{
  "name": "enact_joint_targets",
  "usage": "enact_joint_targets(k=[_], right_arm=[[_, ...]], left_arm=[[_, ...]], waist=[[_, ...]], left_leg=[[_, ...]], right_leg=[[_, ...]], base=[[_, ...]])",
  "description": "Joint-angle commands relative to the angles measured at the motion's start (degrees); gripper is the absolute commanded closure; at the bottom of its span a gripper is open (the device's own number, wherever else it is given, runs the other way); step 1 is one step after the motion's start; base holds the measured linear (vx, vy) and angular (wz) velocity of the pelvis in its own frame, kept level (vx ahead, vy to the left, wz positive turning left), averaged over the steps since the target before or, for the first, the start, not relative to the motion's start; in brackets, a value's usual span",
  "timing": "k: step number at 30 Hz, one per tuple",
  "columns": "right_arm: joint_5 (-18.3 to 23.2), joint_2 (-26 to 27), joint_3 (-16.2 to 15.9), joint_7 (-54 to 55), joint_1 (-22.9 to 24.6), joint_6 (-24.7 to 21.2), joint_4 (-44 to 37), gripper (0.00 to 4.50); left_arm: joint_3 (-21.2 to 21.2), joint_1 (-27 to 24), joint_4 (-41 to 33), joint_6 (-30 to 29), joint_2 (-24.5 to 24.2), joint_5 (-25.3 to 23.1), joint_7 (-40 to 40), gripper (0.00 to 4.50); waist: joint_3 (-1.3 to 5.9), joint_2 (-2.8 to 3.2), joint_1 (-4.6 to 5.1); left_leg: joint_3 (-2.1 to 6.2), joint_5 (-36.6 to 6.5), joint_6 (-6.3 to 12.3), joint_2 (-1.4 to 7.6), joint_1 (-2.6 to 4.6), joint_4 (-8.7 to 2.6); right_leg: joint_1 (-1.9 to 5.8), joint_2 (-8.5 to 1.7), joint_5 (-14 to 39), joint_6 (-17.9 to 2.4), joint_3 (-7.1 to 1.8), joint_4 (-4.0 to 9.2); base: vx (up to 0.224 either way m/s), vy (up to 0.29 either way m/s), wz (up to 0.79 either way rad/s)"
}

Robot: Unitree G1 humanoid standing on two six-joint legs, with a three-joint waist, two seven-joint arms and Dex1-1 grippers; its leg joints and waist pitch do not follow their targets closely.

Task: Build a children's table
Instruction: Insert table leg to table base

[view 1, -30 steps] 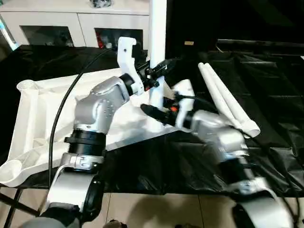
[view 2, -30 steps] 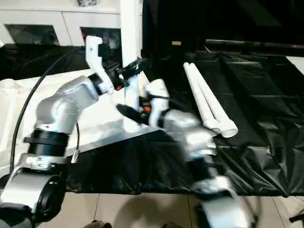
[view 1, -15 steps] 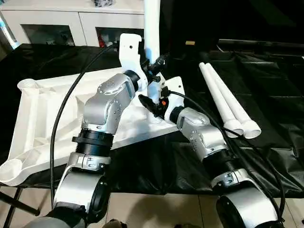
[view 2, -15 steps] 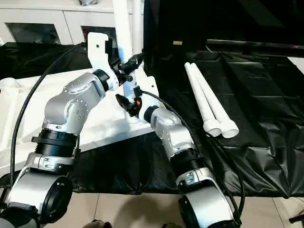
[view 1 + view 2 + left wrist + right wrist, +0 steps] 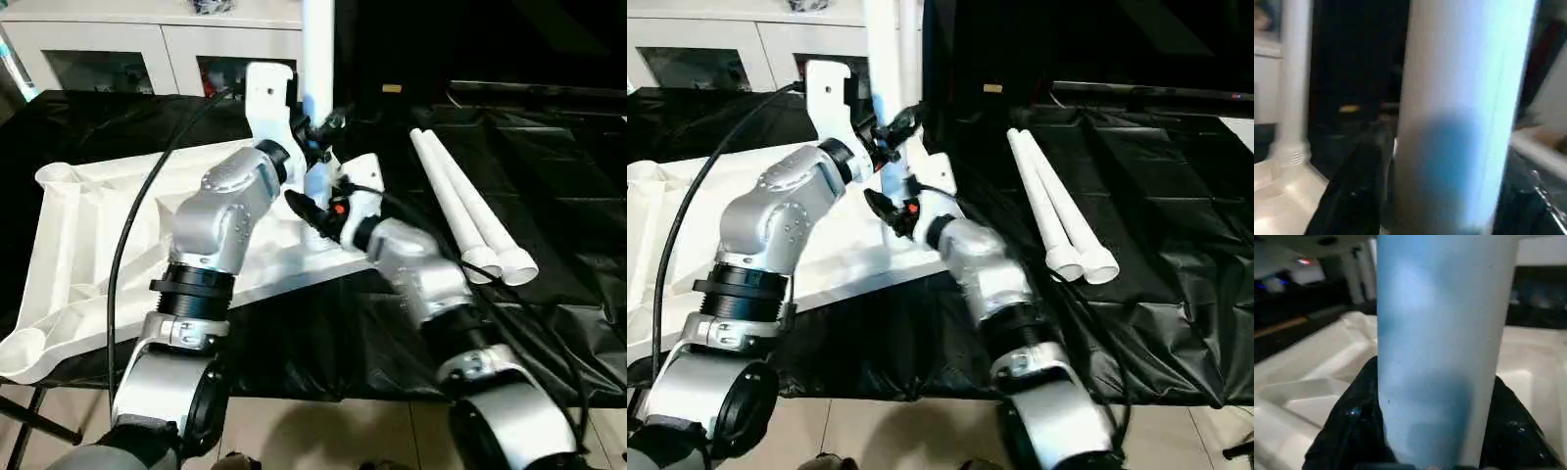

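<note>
Left eye view: one white tabletop [image 5: 88, 245], underside up with ribs showing, lies on black sheeting [image 5: 549, 186] from centre out to 9 o'clock. One upright leg [image 5: 317, 59] stands at the tabletop's corner toward 1 o'clock and runs out of frame at 12. Two loose legs [image 5: 470, 211] lie side by side, touching, on the sheeting toward 3 o'clock, well apart from the tabletop. That makes three legs in all in this view.

Left gripper [image 5: 315, 132] is clamped on the upright leg, high up. Right gripper [image 5: 318, 211] is clamped on the same leg lower down, near the socket.

Left wrist view: black fingers [image 5: 1359, 181] either side of the leg, and a second standing leg [image 5: 1294, 73] set in another socket behind it, which brings the count to four.

Right wrist view: fingers [image 5: 1354, 423] flank the leg, ribbed tabletop behind.

White cabinet [image 5: 147, 49] with glass doors at 11 o'clock.
</note>
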State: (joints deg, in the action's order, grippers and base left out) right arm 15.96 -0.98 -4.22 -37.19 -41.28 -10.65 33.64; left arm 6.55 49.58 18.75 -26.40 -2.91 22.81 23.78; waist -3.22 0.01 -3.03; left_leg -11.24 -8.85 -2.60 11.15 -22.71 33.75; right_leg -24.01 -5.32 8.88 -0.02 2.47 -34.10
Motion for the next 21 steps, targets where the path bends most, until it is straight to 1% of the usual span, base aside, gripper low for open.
enact_joint_targets(k=[1, 2, 3, 4, 5, 6, 7, 8, 9, 10, 11, 14, 15, 17, 18, 21], right_arm=[[3.6, -1.0, 0.3, -5.9, 1.0, -2.2, -4.5, 2.59], [5.1, -1.8, 0.4, -8.4, 1.7, -3.3, -6.0, 2.59], [6.1, -2.3, 0.4, -10.0, 2.1, -4.0, -6.9, 2.59], [6.1, -2.3, 0.4, -10.0, 2.1, -4.0, -6.9, 2.59], [8.2, -3.2, 0.6, -12.9, 2.9, -5.7, -8.8, 2.59], [9.4, -3.8, 0.7, -14.7, 3.3, -6.8, -10.1, 2.59], [11.5, -5.0, 0.5, -17.9, 4.2, -8.9, -12.2, 2.59], [14.1, -6.8, 0.3, -22.7, 5.3, -11.6, -15.0, 2.59], [15.0, -7.8, -0.1, -24.5, 5.8, -13.0, -16.2, 2.59], [15.3, -8.2, -0.2, -25.3, 6.0, -13.3, -16.6, 2.59], [16.0, -9.5, -0.8, -27.5, 6.7, -14.3, -17.9, 2.59], [16.4, -11.5, -2.1, -30.4, 7.4, -16.1, -19.2, 2.59], [16.7, -12.0, -2.3, -31.2, 7.7, -16.8, -19.7, 2.59], [17.3, -12.8, -2.6, -32.1, 8.1, -18.1, -20.7, 2.59], [17.5, -13.0, -2.6, -32.2, 8.2, -18.5, -21.1, 2.59], [18.2, -13.6, -2.5, -32.8, 8.6, -20.1, -22.3, 2.59]], left_arm=[[2.2, 1.2, 0.6, -3.7, -0.9, 5.0, 5.4, 1.52], [3.3, 1.2, 0.5, -6.0, -1.2, 8.0, 8.4, 1.52], [4.0, 1.2, 0.4, -7.4, -1.3, 9.9, 10.4, 1.52], [4.0, 1.2, 0.4, -7.4, -1.3, 9.9, 10.4, 1.52], [4.7, 1.1, 0.3, -9.8, -2.0, 12.6, 13.8, 1.52], [4.5, 1.0, 0.2, -10.9, -2.5, 13.4, 15.7, 1.52], [4.3, 0.6, -0.2, -13.0, -3.3, 15.1, 18.8, 1.52], [3.9, 0.2, -0.5, -15.8, -4.4, 17.7, 22.9, 1.52], [3.9, 0.1, -0.8, -17.1, -4.8, 18.9, 24.8, 1.52], [4.0, 0.1, -0.8, -17.5, -5.0, 19.4, 25.3, 1.52], [4.2, 0.2, -0.7, -19.2, -5.4, 21.0, 27.0, 1.52], [3.5, 0.4, -0.4, -21.0, -6.3, 22.1, 29.3, 1.52], [3.0, 0.3, -0.5, -21.4, -6.7, 22.1, 30.2, 1.52], [1.8, 0.1, -1.0, -21.3, -7.4, 21.6, 31.9, 1.52], [1.4, 0.0, -1.2, -21.3, -7.6, 21.3, 32.2, 1.81], [1.4, 0.1, -1.0, -21.5, -7.7, 21.4, 32.5, 1.94]], waist=[[4.61, -0.06, -0.05], [4.52, -0.06, -0.14], [4.51, -0.02, -0.17], [4.49, -0.09, -0.2], [4.46, -0.07, -0.2], [4.46, -0.07, -0.2], [4.46, 0.14, -0.24], [4.46, 0.11, -0.3], [4.41, 0.17, -0.41], [4.43, 0.14, -0.41], [4.37, 0.28, -0.49], [4.25, 0.29, -0.58], [4.23, 0.18, -0.55], [4.2, 0.19, -0.55], [4.25, 0.19, -0.56], [4.33, 0.17, -0.5]], left_leg=[[0.49, -11.6, 2.52, 1.15, 1.45, -3.37], [0.44, -11.6, 2.74, 1.09, 1.5, -3.35], [0.39, -11.9, 2.81, 1.05, 1.54, -3.35], [0.38, -11.9, 2.77, 1.06, 1.52, -3.34], [0.41, -12.1, 2.71, 1.06, 1.53, -3.37], [0.41, -12.1, 2.71, 1.06, 1.53, -3.37], [0.48, -12.6, 2.78, 1.15, 1.57, -3.42], [0.49, -12.7, 2.86, 1.14, 1.63, -3.41], [0.47, -12.6, 3.01, 1.13, 1.67, -3.45], [0.46, -12.5, 2.99, 1.17, 1.66, -3.4], [0.45, -12.7, 2.63, 1.26, 1.6, -3.44], [0.46, -14.2, 1.92, 1.22, 1.7, -3.52], [0.5, -14.6, 1.61, 1.22, 1.67, -3.55], [0.59, -15.0, 1.1, 1.17, 1.69, -3.62], [0.64, -15.0, 0.88, 1.24, 1.71, -3.65], [0.62, -14.1, 0.82, 1.19, 1.72, -3.56]], right_leg=[[3.29, -1.75, 7.4, -12.7, -1.29, 3.05], [3.3, -1.68, 7.8, -13.3, -1.27, 3.0], [3.27, -1.66, 8.1, -13.5, -1.25, 3.09], [3.35, -1.72, 8.4, -13.6, -1.25, 3.08], [3.36, -1.62, 8.7, -13.8, -1.22, 3.11], [3.36, -1.62, 8.7, -13.8, -1.22, 3.11], [3.31, -1.64, 9.3, -13.7, -1.21, 3.16], [3.41, -1.6, 9.3, -13.7, -1.2, 3.13], [3.45, -1.5, 9.3, -13.8, -1.17, 3.16], [3.45, -1.45, 9.1, -13.9, -1.15, 3.09], [3.35, -1.55, 9.4, -14.2, -1.1, 3.11], [3.33, -1.58, 12.0, -13.8, -1.07, 3.32], [3.33, -1.66, 13.3, -13.3, -1.11, 3.53], [3.26, -1.71, 14.8, -12.6, -1.12, 3.76], [3.25, -1.72, 14.9, -12.4, -1.15, 3.67], [3.26, -1.72, 13.3, -12.6, -1.21, 3.59]], base=[[0.0, 0.0, 0.0], [0.0, 0.0, 0.0], [0.0, 0.0, 0.0], [0.0, 0.0, 0.0], [0.0, 0.0, 0.0], [0.0, 0.0, 0.0], [0.0, 0.0, 0.0], [0.0, 0.0, 0.0], [0.0, 0.0, 0.0], [0.0, 0.0, 0.0], [0.0, 0.0, 0.0], [0.0, 0.0, 0.0], [0.0, 0.0, 0.0], [0.0, 0.0, 0.0], [0.0, 0.0, 0.0], [0.0, 0.0, 0.0]])
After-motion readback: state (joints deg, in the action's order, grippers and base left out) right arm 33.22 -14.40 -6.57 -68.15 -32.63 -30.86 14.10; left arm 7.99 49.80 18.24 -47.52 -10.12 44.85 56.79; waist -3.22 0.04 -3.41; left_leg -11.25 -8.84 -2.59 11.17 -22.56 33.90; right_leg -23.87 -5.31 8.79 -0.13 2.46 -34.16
